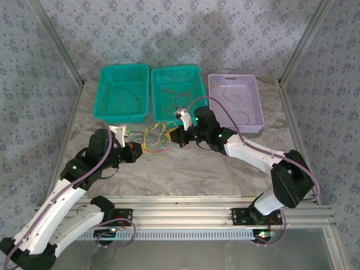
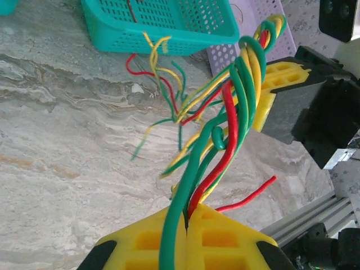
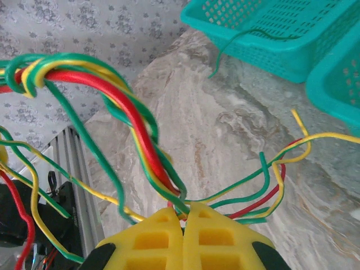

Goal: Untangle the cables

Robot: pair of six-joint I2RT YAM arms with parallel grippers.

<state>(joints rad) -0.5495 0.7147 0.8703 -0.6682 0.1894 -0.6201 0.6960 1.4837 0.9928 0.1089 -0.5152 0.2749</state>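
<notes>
Left wrist view: my left fingers [image 2: 140, 243] are pressed together on one end of the cables [image 2: 233, 107]. My right fingers [image 3: 153, 239] pinch the other end, so the twisted bundle hangs between them above the counter [image 2: 67, 140], I think ready for pulling apart.

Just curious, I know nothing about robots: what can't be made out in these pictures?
- Top view: cables too small to count strands.
- Left wrist view: cable ends hidden inside the left gripper.
- Right wrist view: twisted bundle cut off by left edge; right gripper hides strand ends.
</notes>
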